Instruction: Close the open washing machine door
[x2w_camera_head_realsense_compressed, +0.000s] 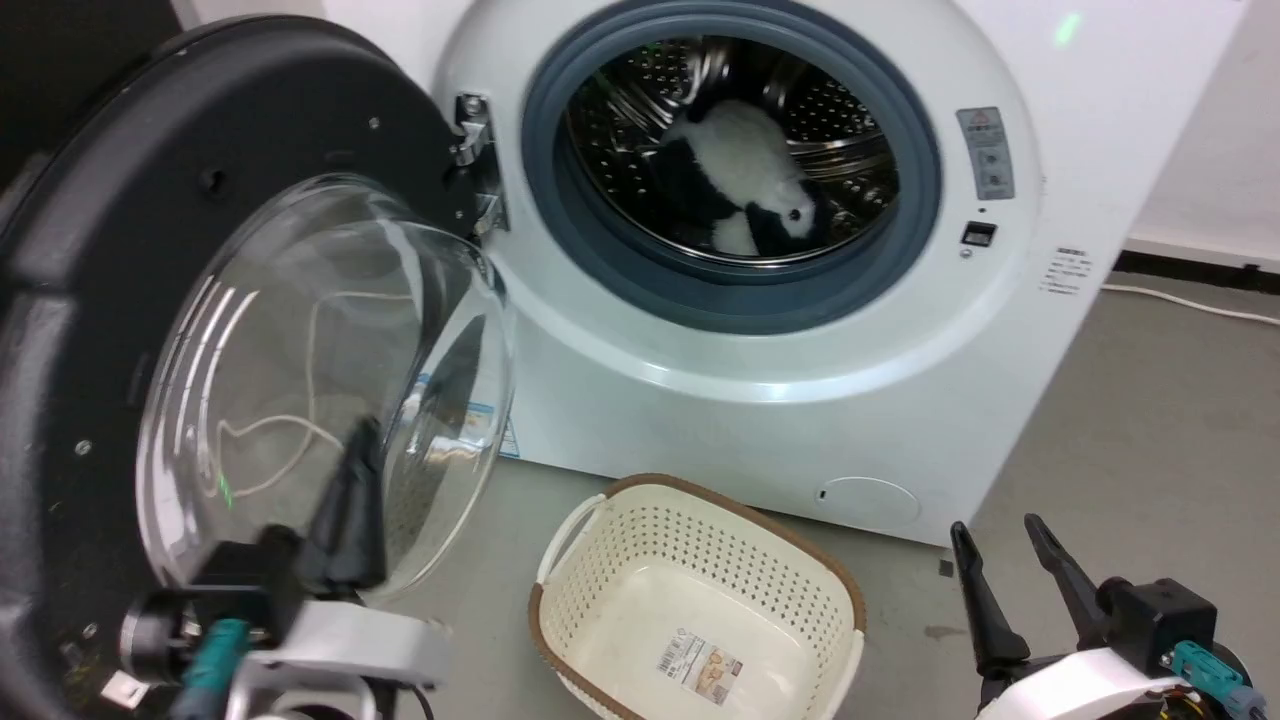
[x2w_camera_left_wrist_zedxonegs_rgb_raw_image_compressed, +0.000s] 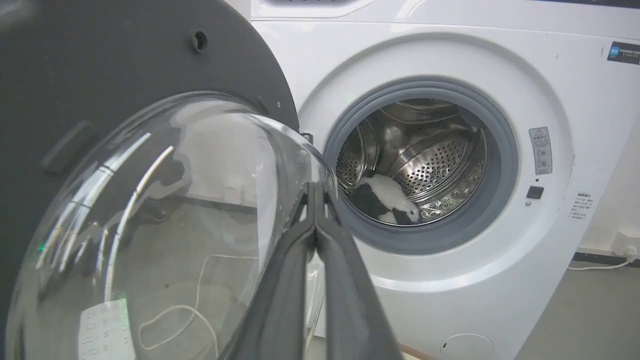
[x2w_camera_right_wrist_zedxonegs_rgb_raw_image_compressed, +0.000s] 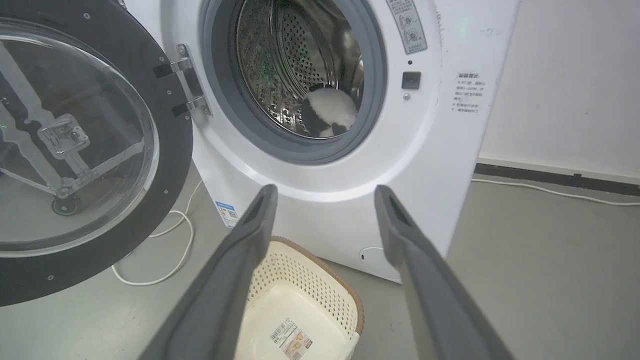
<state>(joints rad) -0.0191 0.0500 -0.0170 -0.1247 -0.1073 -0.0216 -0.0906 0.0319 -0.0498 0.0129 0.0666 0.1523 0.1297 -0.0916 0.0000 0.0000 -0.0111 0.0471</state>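
The washing machine door (x2w_camera_head_realsense_compressed: 120, 200) stands swung wide open at the left, its black ring around a bulging glass bowl (x2w_camera_head_realsense_compressed: 300, 350) and its metal hinge (x2w_camera_head_realsense_compressed: 475, 150) on the white washing machine (x2w_camera_head_realsense_compressed: 700, 400). My left gripper (x2w_camera_head_realsense_compressed: 360, 445) is shut on nothing, its fingers close against the bowl's inner side. In the left wrist view the left gripper (x2w_camera_left_wrist_zedxonegs_rgb_raw_image_compressed: 314, 190) points past the bowl's edge (x2w_camera_left_wrist_zedxonegs_rgb_raw_image_compressed: 280, 140) toward the drum (x2w_camera_left_wrist_zedxonegs_rgb_raw_image_compressed: 430, 160). My right gripper (x2w_camera_head_realsense_compressed: 997, 535) stands open low at the right, away from the door; in its own wrist view the right gripper (x2w_camera_right_wrist_zedxonegs_rgb_raw_image_compressed: 325, 195) faces the machine (x2w_camera_right_wrist_zedxonegs_rgb_raw_image_compressed: 430, 150).
A cream perforated basket (x2w_camera_head_realsense_compressed: 600, 580) sits on the grey floor before the machine, between my arms. A black-and-white soft item (x2w_camera_head_realsense_compressed: 745, 170) lies inside the steel drum. A white cable (x2w_camera_right_wrist_zedxonegs_rgb_raw_image_compressed: 175, 250) loops on the floor under the door. A wall (x2w_camera_right_wrist_zedxonegs_rgb_raw_image_compressed: 575, 75) rises at the right.
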